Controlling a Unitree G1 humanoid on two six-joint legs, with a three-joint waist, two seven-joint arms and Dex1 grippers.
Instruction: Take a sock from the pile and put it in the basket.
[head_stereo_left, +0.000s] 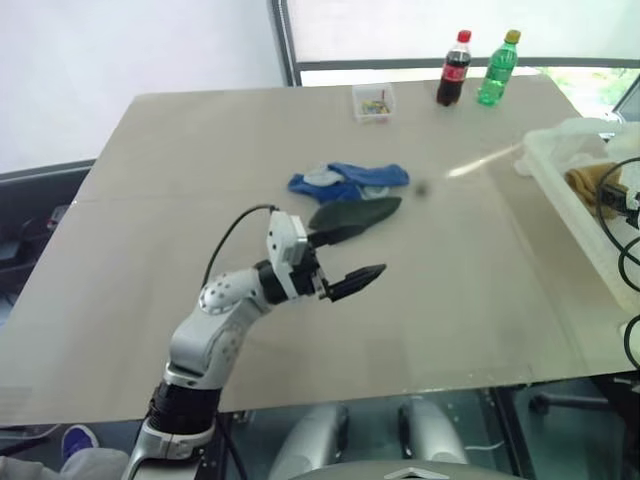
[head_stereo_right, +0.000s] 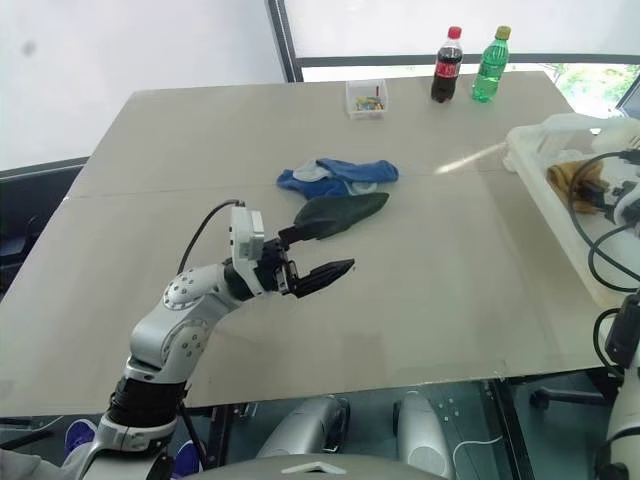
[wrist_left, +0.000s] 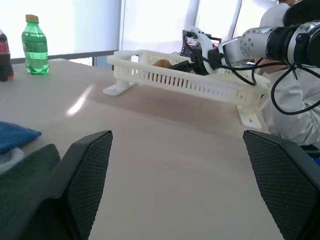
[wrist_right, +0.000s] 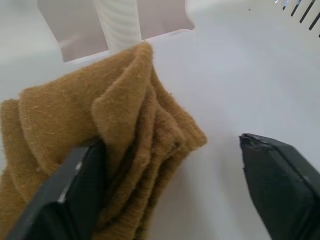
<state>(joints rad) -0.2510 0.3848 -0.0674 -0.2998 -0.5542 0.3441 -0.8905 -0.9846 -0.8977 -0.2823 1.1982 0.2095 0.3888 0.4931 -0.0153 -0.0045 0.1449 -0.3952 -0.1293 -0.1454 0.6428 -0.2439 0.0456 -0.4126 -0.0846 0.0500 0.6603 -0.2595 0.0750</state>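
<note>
Right wrist view: mustard sock (wrist_right: 95, 145) lies inside the basket (head_stereo_left: 560, 175) — right gripper (wrist_right: 175, 185) fingers spread, released. Soft, light, floppy — pinch a fold. Left gripper (head_stereo_left: 352, 258) gapes beside the pile (head_stereo_left: 345, 185).

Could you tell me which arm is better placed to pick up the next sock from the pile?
Left, probably. The left gripper hangs open beside the dark green sock, while the right gripper is open inside the basket over the mustard sock.

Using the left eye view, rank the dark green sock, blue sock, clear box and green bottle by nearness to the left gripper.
From the left gripper:
1. dark green sock, just beyond
2. blue sock, behind it
3. clear box, far edge
4. green bottle, far right corner
</note>
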